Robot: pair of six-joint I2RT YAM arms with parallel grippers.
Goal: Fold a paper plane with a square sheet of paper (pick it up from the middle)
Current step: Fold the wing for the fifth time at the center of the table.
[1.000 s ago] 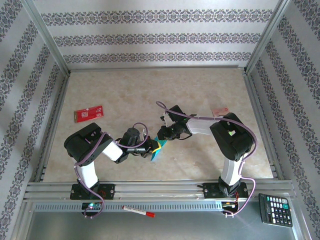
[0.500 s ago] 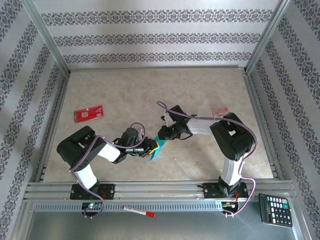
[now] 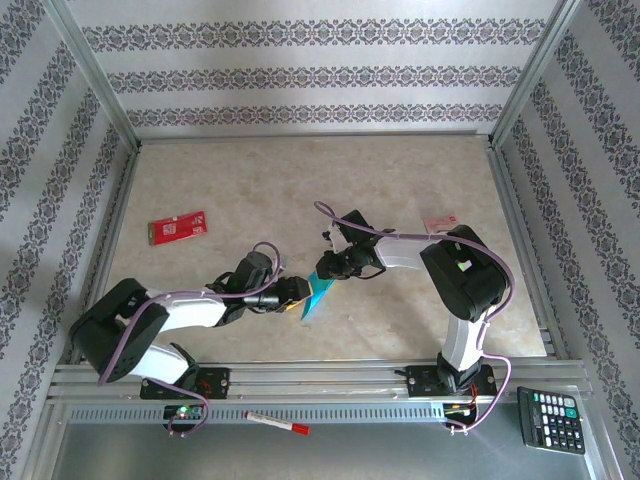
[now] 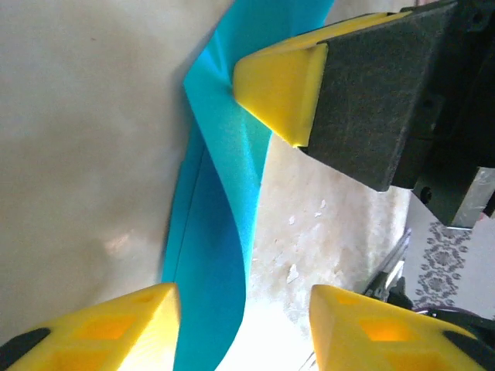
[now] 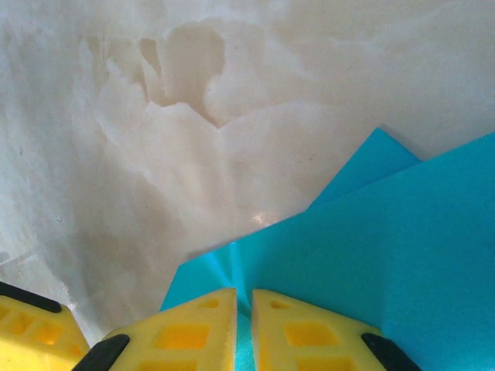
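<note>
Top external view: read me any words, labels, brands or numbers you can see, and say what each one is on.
Nothing can be read at this size.
Red-and-white card: print too small to read.
Pale pink card: markings blurred.
Calculator: key labels too small.
Marker: no legible label.
Teal paper: plain, no print.

Robot lab test cell, not a home — an aluminium frame (image 3: pixel 90 80) boxes in a table (image 3: pixel 300 180) with a marble-look top, and the walls (image 3: pixel 300 75) are flat panels of patterned wallpaper print. The left arm (image 3: pixel 180 312) and right arm (image 3: pixel 460 280) are bolted to a slotted metal rail (image 3: pixel 320 378) at the near edge, cables looped along them. Loose bench bits sit outside the rail — calculator (image 3: pixel 551 420), marker (image 3: pixel 278 422).
</note>
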